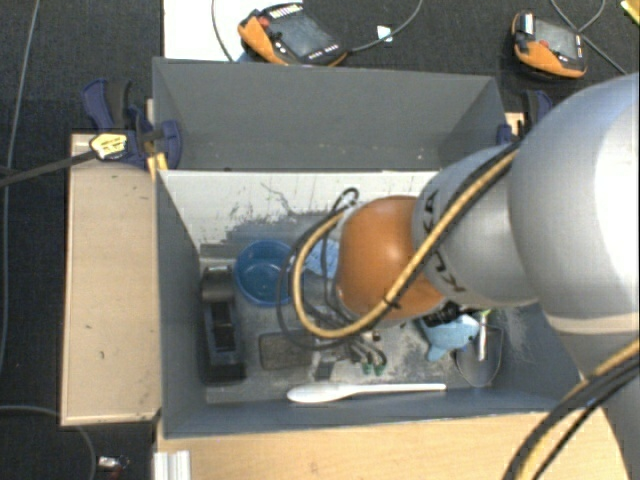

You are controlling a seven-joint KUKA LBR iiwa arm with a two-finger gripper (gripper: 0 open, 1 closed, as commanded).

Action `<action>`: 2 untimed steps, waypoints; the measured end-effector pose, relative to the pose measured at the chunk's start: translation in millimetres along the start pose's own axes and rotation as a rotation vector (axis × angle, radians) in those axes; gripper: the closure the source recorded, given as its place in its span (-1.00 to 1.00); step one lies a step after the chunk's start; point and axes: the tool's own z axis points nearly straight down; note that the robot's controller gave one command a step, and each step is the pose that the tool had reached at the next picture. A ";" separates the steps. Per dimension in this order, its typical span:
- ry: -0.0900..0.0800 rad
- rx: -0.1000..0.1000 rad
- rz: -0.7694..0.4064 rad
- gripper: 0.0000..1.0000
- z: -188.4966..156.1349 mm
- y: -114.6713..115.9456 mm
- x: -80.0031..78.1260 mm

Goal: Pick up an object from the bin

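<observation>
My gripper (347,352) hangs low in the middle of the bin, mostly hidden under the arm's orange cover. It is just above a white plastic spoon (366,393) that lies along the front wall. A flat grey piece (283,351) lies right beside it on the left. A small green-and-dark thing (374,365) sits at its right side. Nothing can be seen held in the gripper.
A blue round cup (262,271) stands at the back left and a black tape dispenser (220,324) lies along the left wall. To the right are a blue crumpled thing (450,334) and a clear glass (481,354). The arm and its cables cover the middle and right.
</observation>
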 end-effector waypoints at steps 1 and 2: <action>-0.004 -0.001 0.005 1.00 -5.8 -0.1 -0.4; -0.001 -0.001 0.008 1.00 -28.9 -0.1 0.2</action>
